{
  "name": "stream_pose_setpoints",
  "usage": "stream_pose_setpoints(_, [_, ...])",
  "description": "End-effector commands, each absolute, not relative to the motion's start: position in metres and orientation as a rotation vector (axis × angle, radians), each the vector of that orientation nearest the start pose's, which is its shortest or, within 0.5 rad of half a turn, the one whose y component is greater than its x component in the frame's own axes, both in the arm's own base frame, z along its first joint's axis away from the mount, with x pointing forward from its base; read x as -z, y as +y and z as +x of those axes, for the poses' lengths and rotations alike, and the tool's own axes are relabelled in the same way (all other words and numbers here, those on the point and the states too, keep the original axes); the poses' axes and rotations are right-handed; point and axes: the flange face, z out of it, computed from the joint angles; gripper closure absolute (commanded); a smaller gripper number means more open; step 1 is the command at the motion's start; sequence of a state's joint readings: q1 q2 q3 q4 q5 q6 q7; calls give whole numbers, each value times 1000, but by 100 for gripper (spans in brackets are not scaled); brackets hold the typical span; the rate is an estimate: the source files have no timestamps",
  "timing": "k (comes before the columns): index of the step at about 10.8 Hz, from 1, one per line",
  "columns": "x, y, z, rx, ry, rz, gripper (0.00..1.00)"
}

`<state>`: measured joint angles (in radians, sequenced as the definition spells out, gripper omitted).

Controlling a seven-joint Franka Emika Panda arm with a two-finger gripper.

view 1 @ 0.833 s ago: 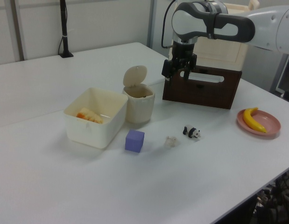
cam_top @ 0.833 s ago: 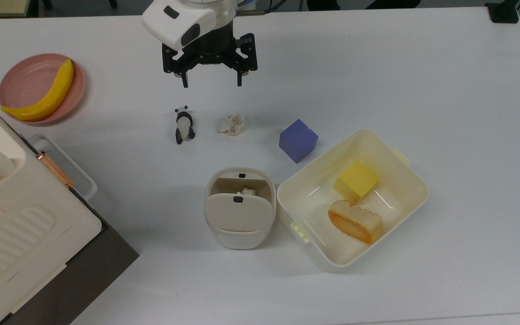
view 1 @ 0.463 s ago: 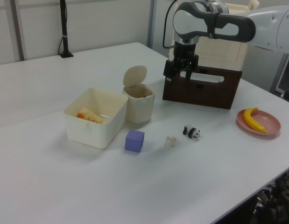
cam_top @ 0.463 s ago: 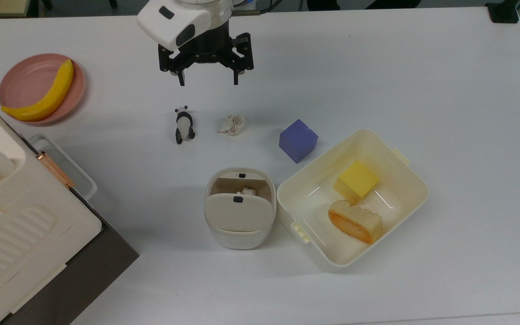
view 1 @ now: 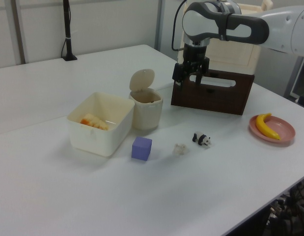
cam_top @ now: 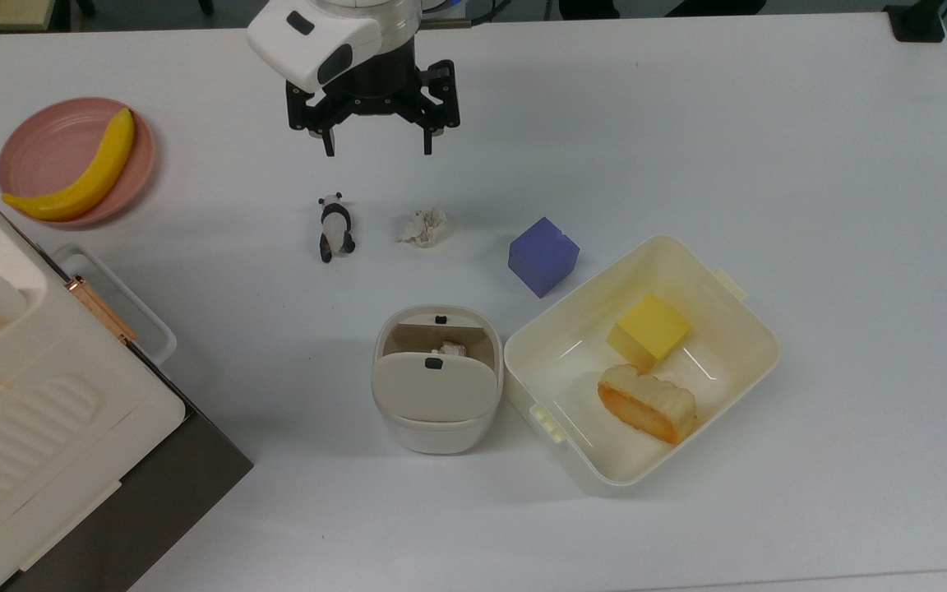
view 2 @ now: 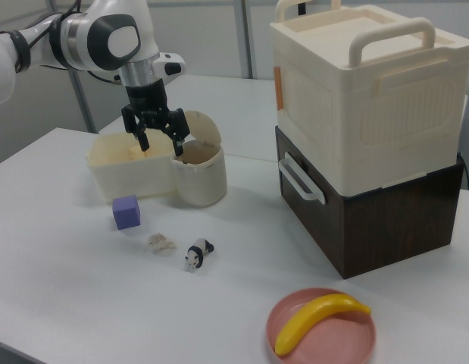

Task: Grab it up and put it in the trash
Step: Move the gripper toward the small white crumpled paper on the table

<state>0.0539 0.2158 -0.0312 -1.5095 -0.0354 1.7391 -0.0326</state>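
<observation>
So, quick rundown:
gripper: up in the air, fingers spread wide, nothing in them
tissue wad: lying on the table btw the panda toy and the blue cube, apart from both
trash bin: flap lid up, sitting right beside the square tub
banana: on the pink plate, well off to the top view's left

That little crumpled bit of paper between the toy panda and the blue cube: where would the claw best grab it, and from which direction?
Probably from straight above, pinching the tissue wad across its middle. It is a low, soft lump lying flat on the table, so no side offers a handle. The panda and blue cube stand apart from it, leaving room for the open gripper to straddle it.
</observation>
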Motion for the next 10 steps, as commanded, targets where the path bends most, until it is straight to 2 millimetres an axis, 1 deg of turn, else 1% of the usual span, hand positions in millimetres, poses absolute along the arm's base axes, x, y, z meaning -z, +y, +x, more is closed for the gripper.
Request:
stream_pose_setpoints(1, [-543,16,621,-13,-142,-3158,0])
stream_pose_setpoints(2, [-541,17,621,-17,-150,-3159,3])
stream_pose_setpoints(4, [-536,24,621,-34,-170,-3159,3])
stream_pose_setpoints(7, [-532,27,621,-44,-188,-3161,4])
stream_pose_setpoints(9, [-525,30,621,-66,-203,-3161,4])
stream_pose_setpoints(10, [-519,41,619,-88,-254,-3157,5])
